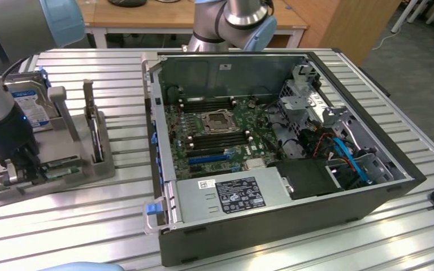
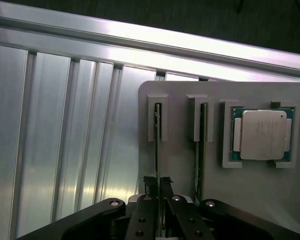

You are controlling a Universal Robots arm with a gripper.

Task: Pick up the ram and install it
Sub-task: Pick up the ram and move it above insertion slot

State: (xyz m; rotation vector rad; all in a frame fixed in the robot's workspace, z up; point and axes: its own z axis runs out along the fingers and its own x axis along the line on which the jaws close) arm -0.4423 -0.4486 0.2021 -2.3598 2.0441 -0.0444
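Note:
The ram [image 2: 157,135] is a thin green stick standing on edge in a slot of the grey holder [image 2: 215,190]. A second ram stick [image 2: 197,150] stands in the slot beside it. My gripper [image 2: 158,182] is down over the first stick, its two fingertips [image 2: 149,183] pressed close on either side of the board's edge, and the stick still sits in its slot. In the exterior view my gripper [image 1: 22,166] reaches down at the near end of the holder [image 1: 89,169], on the exterior view's left, next to the green sticks [image 1: 60,165].
A square silver CPU [image 2: 262,135] lies in a recess of the holder beside the sticks. A hard drive [image 1: 32,104] stands upright at the holder's back. The open computer case [image 1: 277,226] fills the middle, with its motherboard [image 1: 217,132] exposed. The table is slatted aluminium [image 1: 89,226].

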